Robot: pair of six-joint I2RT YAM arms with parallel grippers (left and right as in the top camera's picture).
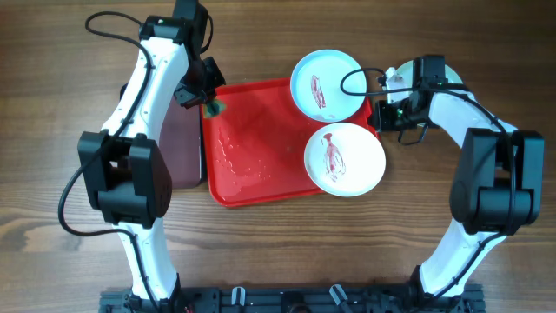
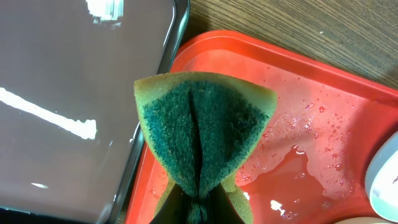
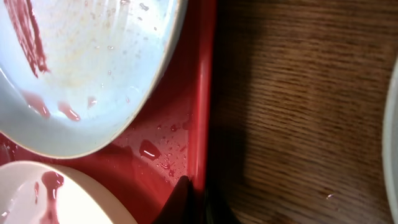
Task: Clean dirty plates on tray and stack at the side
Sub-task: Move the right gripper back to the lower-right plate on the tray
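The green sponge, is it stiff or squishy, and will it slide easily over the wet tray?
Probably squishy: the green sponge is pinched into a fold, so it should flatten when pressed. Its dark scouring face looks coarse and may drag, though water pooled on the red tray likely helps it glide.

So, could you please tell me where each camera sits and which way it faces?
Overhead: fixed above the table, looking down at the red tray, mint plate, white plate; both arms show.
Left wrist: on the left arm, facing the tray's corner; the left tool pinches a green sponge.
Right wrist: on the right arm, facing the tray's rim, which the right tool grips.
Shared: both wrist views show the wet red tray.
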